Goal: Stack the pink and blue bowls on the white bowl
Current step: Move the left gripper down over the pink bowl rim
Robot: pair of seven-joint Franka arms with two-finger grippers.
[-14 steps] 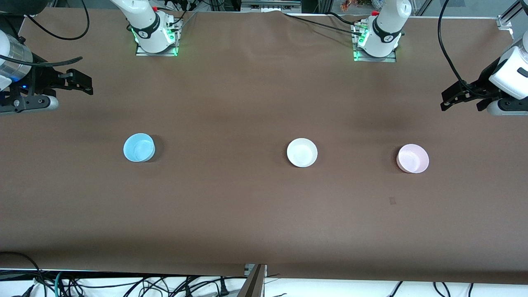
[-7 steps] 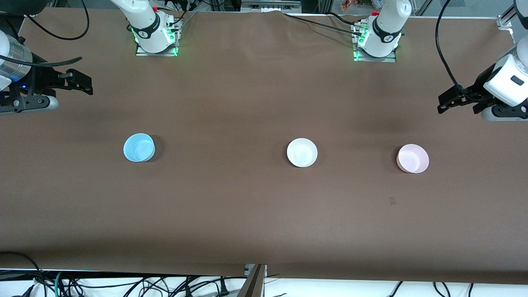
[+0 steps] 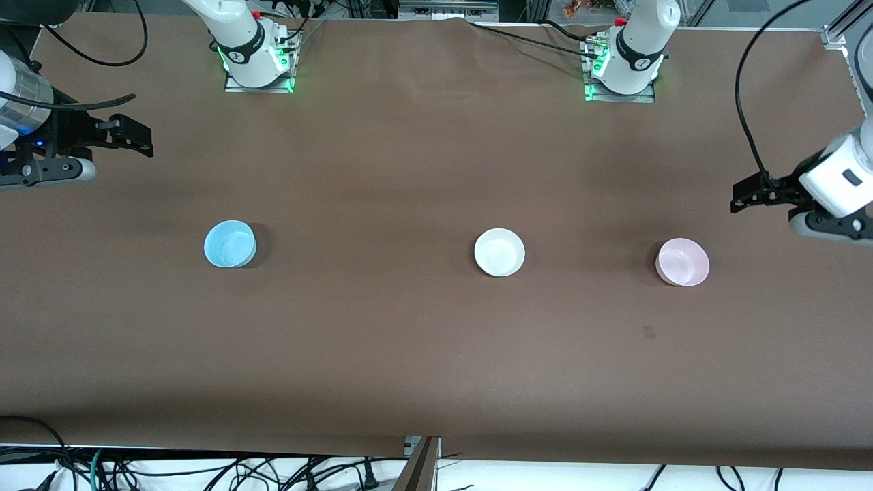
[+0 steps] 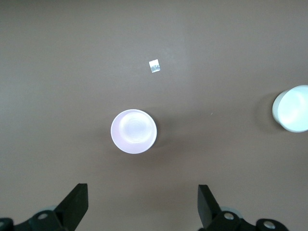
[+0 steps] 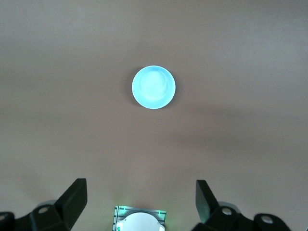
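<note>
The left gripper (image 3: 743,198), spread wide, hangs over the surface (image 3: 409,341) near the pink bowl (image 3: 682,262); the white bowl (image 3: 499,252) lies well apart. The right gripper (image 3: 136,136), also spread, waits well apart from the blue bowl (image 3: 230,243).

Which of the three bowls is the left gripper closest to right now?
The pink bowl, at the left arm's end of the table. The open left gripper hangs near it; the white bowl and blue bowl lie farther along.

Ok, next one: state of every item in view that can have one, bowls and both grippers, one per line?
pink bowl: upright on the table, empty, unstacked, toward the left arm's end.
blue bowl: upright, empty, unstacked, toward the right arm's end.
white bowl: upright, empty, nothing stacked on it, between the other two.
left gripper: open, empty, in the air near the pink bowl.
right gripper: open, empty, waiting at its end of the table.
</note>
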